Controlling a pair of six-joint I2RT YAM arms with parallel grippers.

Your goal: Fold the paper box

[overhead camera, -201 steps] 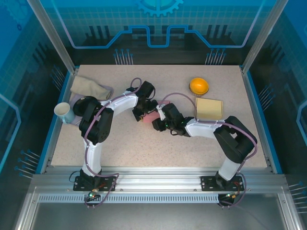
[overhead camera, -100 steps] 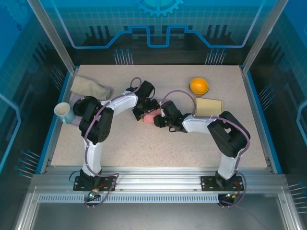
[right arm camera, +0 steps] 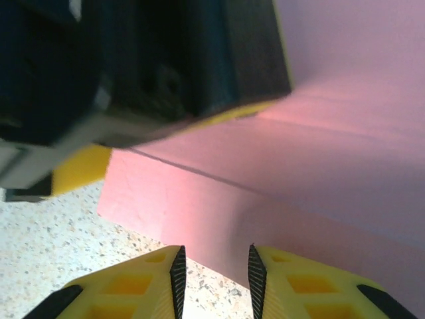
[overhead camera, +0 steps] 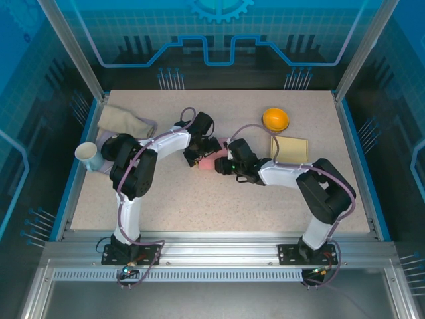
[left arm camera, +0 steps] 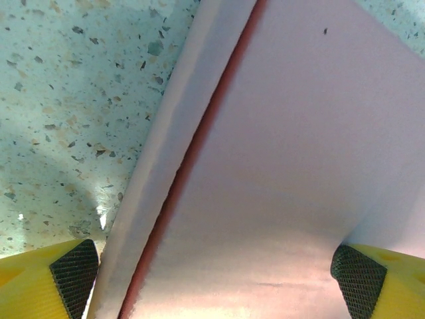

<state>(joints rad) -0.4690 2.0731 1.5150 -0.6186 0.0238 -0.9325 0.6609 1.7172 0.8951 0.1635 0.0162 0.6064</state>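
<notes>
The paper box point(overhead camera: 210, 161) is pink, and close up it looks paler, with a red line along one fold. The bench point(overhead camera: 199, 199) is beige with dark speckles. The left end effector point(left arm camera: 216, 272) and right end effector point(right arm camera: 214, 272) have yellow fingers with black cross-hatched pads point(left arm camera: 358, 271). The domed object point(overhead camera: 275, 119) is orange, the square pad point(overhead camera: 289, 150) tan and the cup point(overhead camera: 87, 155) white.

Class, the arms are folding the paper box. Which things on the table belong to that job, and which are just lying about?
Job: pink paper box, left pincer, right pincer.

Lying about: orange round object, flat tan square card, crumpled beige cloth, white-and-blue cup.
</notes>
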